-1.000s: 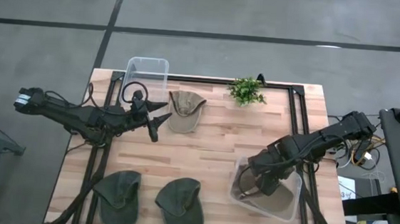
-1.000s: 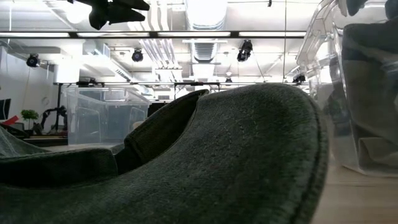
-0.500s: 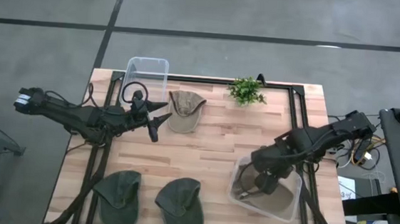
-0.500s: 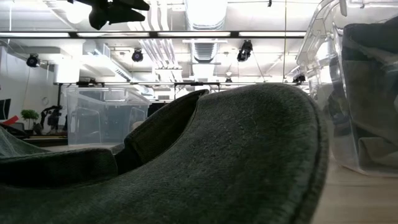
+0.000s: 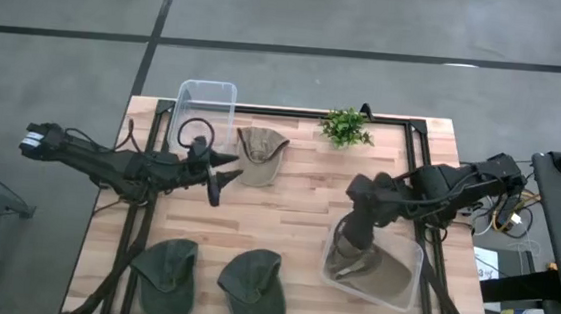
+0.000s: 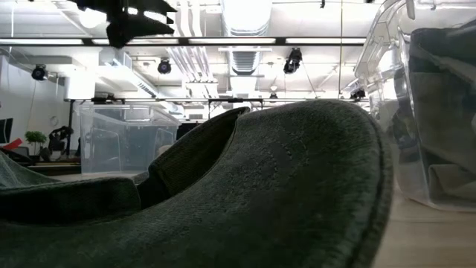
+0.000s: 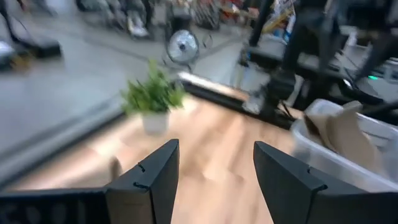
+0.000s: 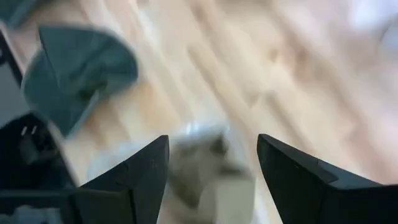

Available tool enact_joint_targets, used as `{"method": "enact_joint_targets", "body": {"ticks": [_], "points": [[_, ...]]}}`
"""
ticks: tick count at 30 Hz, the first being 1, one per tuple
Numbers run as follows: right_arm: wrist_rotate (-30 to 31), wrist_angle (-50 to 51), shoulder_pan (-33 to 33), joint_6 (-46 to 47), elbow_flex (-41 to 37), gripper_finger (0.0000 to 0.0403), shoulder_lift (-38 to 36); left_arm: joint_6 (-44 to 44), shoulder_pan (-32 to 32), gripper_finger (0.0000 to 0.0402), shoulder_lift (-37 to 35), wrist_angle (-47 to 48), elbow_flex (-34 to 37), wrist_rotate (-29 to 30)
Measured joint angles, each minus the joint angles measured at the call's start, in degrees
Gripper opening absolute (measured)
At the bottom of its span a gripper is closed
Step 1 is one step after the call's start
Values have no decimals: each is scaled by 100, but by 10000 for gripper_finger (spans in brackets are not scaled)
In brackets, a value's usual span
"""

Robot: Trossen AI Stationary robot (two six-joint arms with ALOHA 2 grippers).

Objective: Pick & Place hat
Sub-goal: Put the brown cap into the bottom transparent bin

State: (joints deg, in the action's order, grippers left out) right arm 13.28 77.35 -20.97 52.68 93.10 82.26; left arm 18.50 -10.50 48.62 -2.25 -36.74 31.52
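Overhead, table-level, two wrist views

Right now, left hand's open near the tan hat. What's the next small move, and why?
Probably ease the left hand forward and down onto the tan hat. Its fingers are open and empty, just short of the hat's near edge. The right hand is open over the bin, where another tan hat already lies.

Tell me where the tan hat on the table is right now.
In the high view, the tan hat lies at the table's far edge, between the empty clear bin and the small plant.
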Motion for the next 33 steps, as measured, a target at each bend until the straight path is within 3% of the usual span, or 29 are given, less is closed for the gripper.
{"method": "enact_joint_targets", "body": {"ticks": [5, 17, 23, 30, 33], "points": [[987, -469, 4, -728, -22, 237, 7, 1257, 2, 199, 204, 779, 59, -68], [2343, -792, 4, -1411, -41, 237, 24, 3228, 4, 199, 1260, 1617, 113, 209], [2589, -803, 2, -1693, -50, 237, 24, 3963, 4, 199, 1756, 1694, 240, 422], [2594, -1037, -2, -2013, -52, 237, 24, 4558, 14, 199, 2201, 1697, 419, 1420], [2594, -1092, 0, -2085, -52, 237, 24, 4648, 160, 199, 2355, 1701, 431, 1539]]}}
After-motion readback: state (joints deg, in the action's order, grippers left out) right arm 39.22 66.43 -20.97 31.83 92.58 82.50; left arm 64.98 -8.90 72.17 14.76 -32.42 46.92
